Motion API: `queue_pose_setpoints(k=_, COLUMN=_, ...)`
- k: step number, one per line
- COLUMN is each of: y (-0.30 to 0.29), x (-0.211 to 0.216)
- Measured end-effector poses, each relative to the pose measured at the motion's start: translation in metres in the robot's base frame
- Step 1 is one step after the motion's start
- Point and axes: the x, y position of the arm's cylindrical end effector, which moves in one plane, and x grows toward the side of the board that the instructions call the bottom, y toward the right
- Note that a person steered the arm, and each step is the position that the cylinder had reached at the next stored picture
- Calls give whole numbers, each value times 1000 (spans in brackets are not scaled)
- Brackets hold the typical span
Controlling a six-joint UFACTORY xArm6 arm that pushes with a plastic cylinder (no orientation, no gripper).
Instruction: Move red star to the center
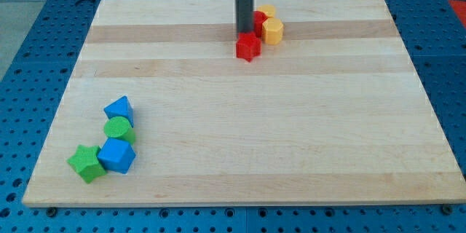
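Camera view: wooden board (291, 138), the landmark. Near its bottom-left corner: blue cube (116, 156), blue wedge (119, 108), green star (86, 163), green cylinder (118, 129). Near its top edge, centre: red star (248, 46), touching and just below my tip (244, 32), a bare rod holding nothing; yellow blocks (271, 30) and another red block (259, 21) just right.

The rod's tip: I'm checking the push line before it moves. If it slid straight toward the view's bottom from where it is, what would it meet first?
My tip sits just above the red star, so it would probably meet that first. Beyond the star, the wooden board shows no block in that line, though depth is hard to judge here.
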Motion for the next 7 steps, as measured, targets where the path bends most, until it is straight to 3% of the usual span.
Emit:
queue_pose_setpoints(k=1, y=25, x=38)
queue_pose_setpoints(k=2, y=22, x=45)
queue_pose_setpoints(k=4, y=-10, x=10)
queue_pose_setpoints(k=5, y=-18, x=30)
queue_pose_setpoints(k=7, y=24, x=97)
